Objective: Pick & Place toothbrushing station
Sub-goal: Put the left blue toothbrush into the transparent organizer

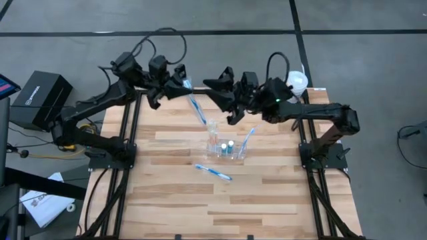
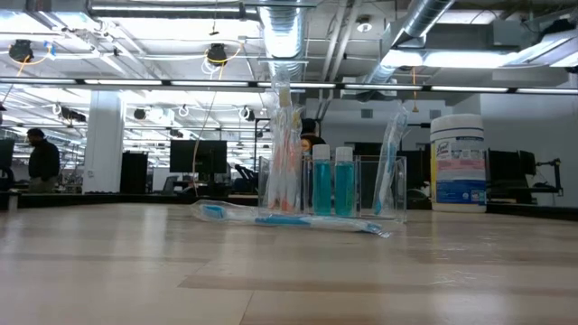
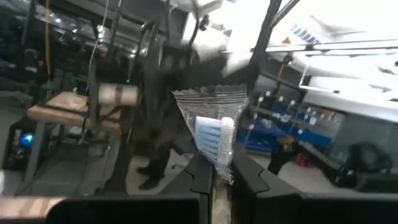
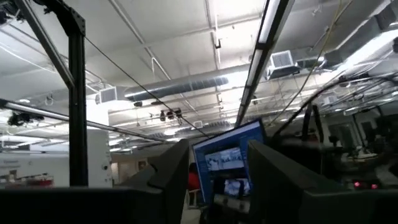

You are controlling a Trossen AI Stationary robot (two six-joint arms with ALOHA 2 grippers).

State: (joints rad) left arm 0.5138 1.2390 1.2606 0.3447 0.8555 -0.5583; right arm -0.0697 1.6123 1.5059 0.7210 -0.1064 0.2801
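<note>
In the toothbrushing station, teal bottles

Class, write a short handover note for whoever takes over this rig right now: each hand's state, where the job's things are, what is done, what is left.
Left hand: shut on a wrapped toothbrush, raised over the table's far side, brush slanting down toward the station.
Right hand: open, empty, raised beside it.
Toothbrushing station: clear holder, mid-table, upright; two white-capped bottles inside, one wrapped brush leaning in the right end, more wrapped brushes upright at the left end.
Another wrapped brush lies flat on the table in front of the holder.
Done: several items placed.
Left: likely place the held brush, then the flat one.
</note>
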